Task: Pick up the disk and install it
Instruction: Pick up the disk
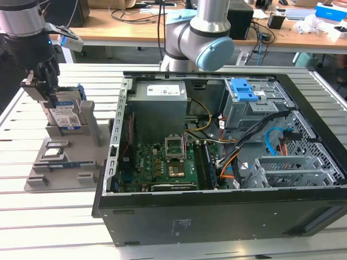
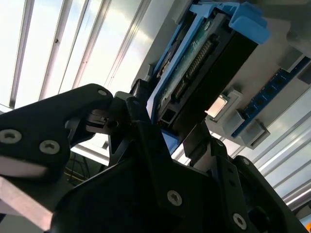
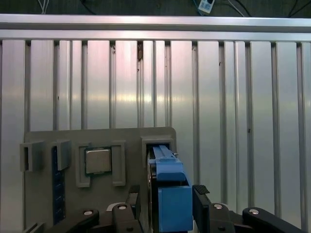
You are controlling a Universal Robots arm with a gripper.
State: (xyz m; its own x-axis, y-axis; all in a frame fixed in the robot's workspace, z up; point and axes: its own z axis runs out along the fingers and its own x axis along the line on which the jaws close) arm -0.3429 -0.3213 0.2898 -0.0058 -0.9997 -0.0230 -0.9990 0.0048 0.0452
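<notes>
The disk (image 1: 66, 115), silver with a white-and-blue label and blue carrier rails, stands upright in a slot of the grey stand (image 1: 65, 168) at the exterior view's left. My gripper (image 1: 49, 91) comes down on it from above, and its black fingers (image 3: 201, 195) press both flat sides. In the second wrist view the disk (image 2: 204, 73) shows its connector edge, clamped between the jaws of the gripper (image 2: 170, 133). In the first wrist view the disk's blue carrier end (image 3: 170, 194) sits between the fingers, still in the stand's slot (image 3: 158, 143).
The open black computer case (image 1: 217, 222) lies at the exterior view's right, with its motherboard (image 1: 162, 162), cables and a blue-latched drive bay (image 1: 244, 89). The stand also holds a square chip (image 3: 98, 160) and a blue strip (image 3: 57, 184). The slatted metal table (image 3: 233, 121) runs all around.
</notes>
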